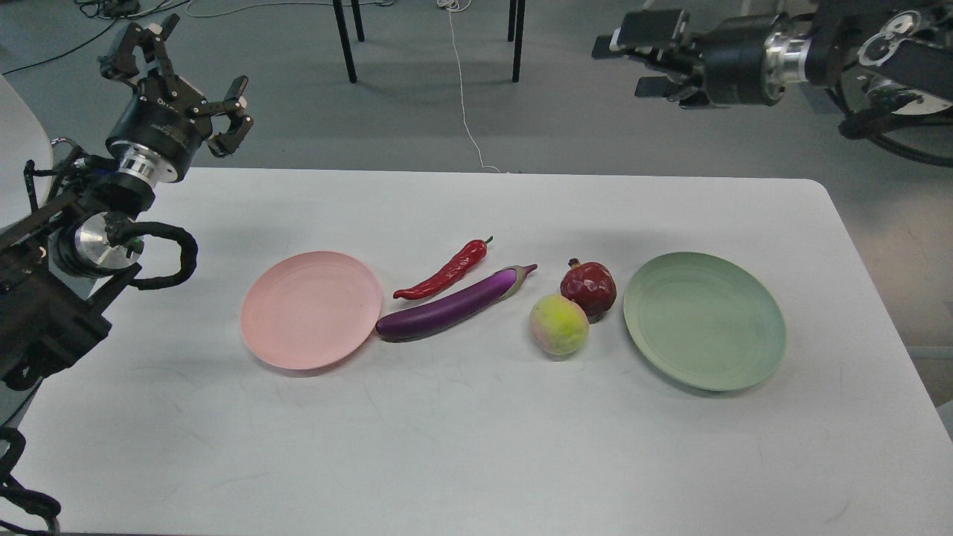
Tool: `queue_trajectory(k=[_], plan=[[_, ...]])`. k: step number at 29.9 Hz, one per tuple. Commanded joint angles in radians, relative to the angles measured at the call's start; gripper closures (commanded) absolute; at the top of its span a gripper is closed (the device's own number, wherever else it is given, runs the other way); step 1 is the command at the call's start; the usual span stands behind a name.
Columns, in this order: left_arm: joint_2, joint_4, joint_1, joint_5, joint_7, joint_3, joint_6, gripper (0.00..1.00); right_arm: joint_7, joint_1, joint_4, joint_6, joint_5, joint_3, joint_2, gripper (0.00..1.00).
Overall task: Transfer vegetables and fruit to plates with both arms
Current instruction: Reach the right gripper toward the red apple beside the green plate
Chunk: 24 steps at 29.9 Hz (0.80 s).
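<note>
My left end effector (175, 71) hangs spread and empty above the desk's (476, 447) far left corner, black fingers splayed. My right end effector (644, 59) hovers beyond the far right edge, released and empty, its flat fingers parted and pointing left.

On the matte white desk, the round shallow pink plate (311, 310) lies left of centre. The glossy purple eggplant's (450, 307) blunt end touches the plate's right rim; its long axis rises toward the far right, ending in the pale stem. Just behind it, the wrinkled red chili (445, 271) runs nearly parallel, stem far-right. Toward the right edge sit the fuzzy yellow-green peach (558, 324) and faceted dark red pomegranate (588, 289), touching, beside the green plate (704, 320).
</note>
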Motion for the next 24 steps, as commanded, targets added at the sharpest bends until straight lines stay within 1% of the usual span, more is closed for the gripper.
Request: queue_trajectory(k=[1,6,10,15,24], plan=[[0.023,-0.026,0.003,0.000,-0.004,0.000,0.002,0.02,0.001,0.008,-0.024,-0.016,-0.081,-0.106,0.101,0.02],[0.034,-0.029,0.002,0.000,0.002,0.000,-0.005,0.02,0.003,-0.006,-0.065,-0.022,-0.119,-0.284,0.229,0.02],[0.046,-0.029,0.002,0.000,0.004,0.002,-0.007,0.02,0.004,-0.071,-0.120,-0.022,-0.121,-0.323,0.278,0.02],[0.058,-0.029,0.002,0.000,0.005,0.002,-0.008,0.01,0.006,-0.144,-0.144,-0.034,-0.122,-0.344,0.299,0.03],[0.080,-0.030,-0.003,0.000,0.007,0.002,-0.008,0.02,0.006,-0.190,-0.154,-0.049,-0.121,-0.346,0.313,0.05]])
